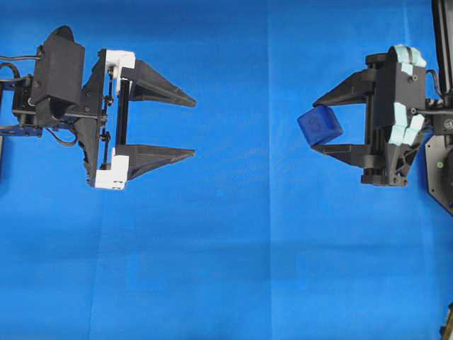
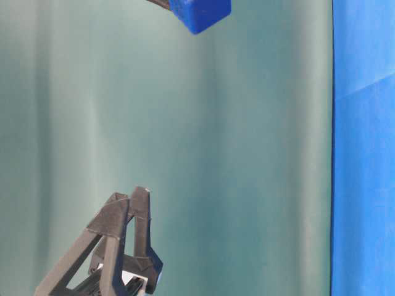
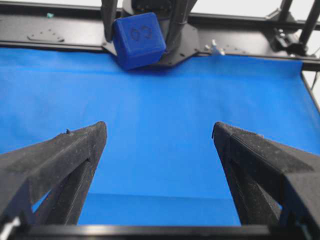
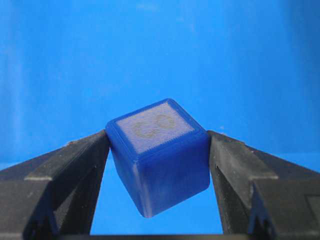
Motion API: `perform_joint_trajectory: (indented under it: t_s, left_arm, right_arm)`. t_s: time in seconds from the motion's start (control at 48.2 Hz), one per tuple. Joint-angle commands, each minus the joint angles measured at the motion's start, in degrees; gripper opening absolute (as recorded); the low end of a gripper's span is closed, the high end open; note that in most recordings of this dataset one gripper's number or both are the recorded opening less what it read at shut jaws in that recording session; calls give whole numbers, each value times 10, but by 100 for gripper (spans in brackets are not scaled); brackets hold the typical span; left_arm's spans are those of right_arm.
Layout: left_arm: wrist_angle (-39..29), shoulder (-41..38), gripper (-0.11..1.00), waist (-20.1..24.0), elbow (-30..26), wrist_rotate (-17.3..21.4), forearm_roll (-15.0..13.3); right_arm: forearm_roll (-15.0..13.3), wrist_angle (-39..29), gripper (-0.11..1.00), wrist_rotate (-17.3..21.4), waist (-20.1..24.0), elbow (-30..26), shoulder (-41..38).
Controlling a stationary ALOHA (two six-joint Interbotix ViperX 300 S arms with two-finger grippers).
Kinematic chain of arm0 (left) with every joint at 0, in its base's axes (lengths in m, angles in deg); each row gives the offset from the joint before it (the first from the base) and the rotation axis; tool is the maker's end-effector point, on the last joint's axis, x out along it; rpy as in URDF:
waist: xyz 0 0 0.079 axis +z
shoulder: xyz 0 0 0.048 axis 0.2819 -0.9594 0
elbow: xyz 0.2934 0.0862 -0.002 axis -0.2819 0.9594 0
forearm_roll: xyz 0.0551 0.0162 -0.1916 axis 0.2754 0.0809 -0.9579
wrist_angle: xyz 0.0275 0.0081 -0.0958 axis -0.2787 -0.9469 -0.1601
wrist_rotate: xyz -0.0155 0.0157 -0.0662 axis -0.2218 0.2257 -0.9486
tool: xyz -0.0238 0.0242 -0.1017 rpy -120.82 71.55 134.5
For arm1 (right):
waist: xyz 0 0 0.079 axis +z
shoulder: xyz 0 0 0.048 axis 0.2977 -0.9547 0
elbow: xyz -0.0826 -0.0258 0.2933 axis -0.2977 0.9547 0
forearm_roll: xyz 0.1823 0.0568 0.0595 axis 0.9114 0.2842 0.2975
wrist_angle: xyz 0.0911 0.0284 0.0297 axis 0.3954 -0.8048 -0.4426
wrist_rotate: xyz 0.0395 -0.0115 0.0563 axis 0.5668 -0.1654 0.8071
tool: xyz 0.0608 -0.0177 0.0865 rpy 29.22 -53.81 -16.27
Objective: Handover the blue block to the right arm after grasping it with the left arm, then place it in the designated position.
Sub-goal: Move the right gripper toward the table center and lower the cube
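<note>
1. Small dark-blue cube with rounded edges (image 3: pixel 138 40): one face bears raised or embossed characters reading "03" in the left wrist view, same colour as the cube.
2. Same cube in the right wrist view (image 4: pixel 159 156): top face shows two rounded marks, worn pale, not clearly legible.
3. Same cube in the overhead view (image 1: pixel 320 127): faint marking, too small to read.
</note>
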State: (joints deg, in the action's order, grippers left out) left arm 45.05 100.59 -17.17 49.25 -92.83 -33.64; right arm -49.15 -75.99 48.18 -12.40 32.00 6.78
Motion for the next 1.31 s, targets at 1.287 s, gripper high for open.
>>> perform_joint_trajectory:
  t_s: [1.287]
  left_arm:
    - [2, 9, 92, -1, -14, -1, 0]
  right_arm:
    - [2, 323, 40, 25, -43, -28, -318]
